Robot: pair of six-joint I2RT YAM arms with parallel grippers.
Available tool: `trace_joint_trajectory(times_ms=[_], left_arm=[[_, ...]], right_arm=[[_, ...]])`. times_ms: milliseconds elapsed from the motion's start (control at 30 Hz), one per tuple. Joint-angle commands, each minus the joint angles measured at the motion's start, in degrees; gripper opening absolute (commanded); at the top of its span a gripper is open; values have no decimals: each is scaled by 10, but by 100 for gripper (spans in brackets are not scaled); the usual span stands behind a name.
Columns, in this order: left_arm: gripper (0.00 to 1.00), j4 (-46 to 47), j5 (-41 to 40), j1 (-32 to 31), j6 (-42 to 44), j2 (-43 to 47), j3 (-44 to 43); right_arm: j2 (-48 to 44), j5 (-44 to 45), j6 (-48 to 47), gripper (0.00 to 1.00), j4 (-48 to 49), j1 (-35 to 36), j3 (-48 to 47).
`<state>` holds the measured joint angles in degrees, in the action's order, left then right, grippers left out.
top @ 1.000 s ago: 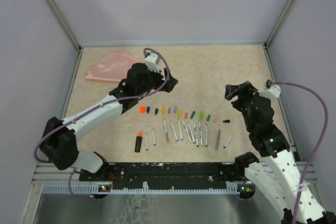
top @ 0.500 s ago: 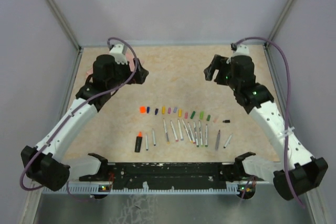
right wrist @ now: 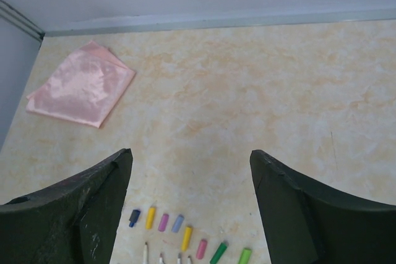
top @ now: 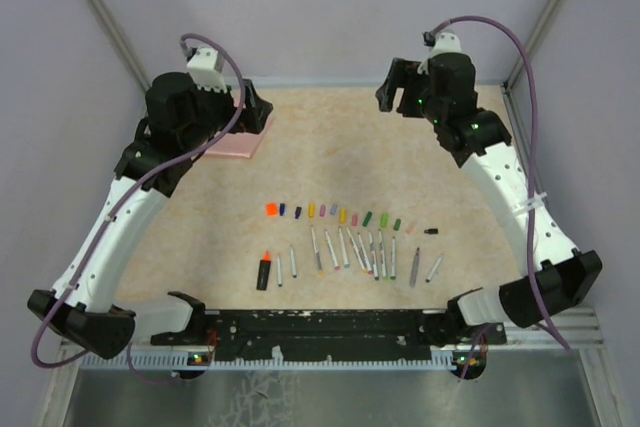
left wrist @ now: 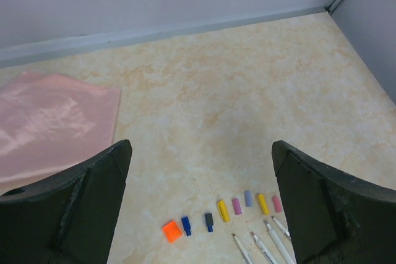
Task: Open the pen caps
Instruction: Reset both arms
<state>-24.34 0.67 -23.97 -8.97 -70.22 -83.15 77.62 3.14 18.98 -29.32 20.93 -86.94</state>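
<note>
Gaping jaws L+R, nothing held; pen caps [top: 343, 215] loose on table [top: 400, 167], pink pouch [right wrist: 80, 91] flat.

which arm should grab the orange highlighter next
Left, probably: the orange highlighter lies at the left end of the pen row, nearer the left gripper. Both grippers hang open and empty far back; the right gripper would cross the whole row.

Pink pouch [top: 240, 144] partly behind left arm [top: 130, 212], pen barrels [left wrist: 275, 239] cut off below, pen caps [top: 343, 215] tiny
</note>
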Motion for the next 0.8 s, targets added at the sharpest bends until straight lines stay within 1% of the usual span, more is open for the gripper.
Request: trace_joint_trajectory(times_ms=[0, 200, 433, 767], left_arm=[[99, -32, -14, 8, 16, -7, -24], [99, -33, -19, 13, 10, -8, -33], [99, -25, -25, 14, -2, 5, -14], [99, -14, -19, 13, -19, 10, 6]], right_arm=[[21, 27, 29, 77, -4, -1, -61], [26, 60, 51, 78, -6, -1, -60], [24, 96, 30, 78, -5, -1, -57], [0, 117, 17, 79, 5, -2, -28]])
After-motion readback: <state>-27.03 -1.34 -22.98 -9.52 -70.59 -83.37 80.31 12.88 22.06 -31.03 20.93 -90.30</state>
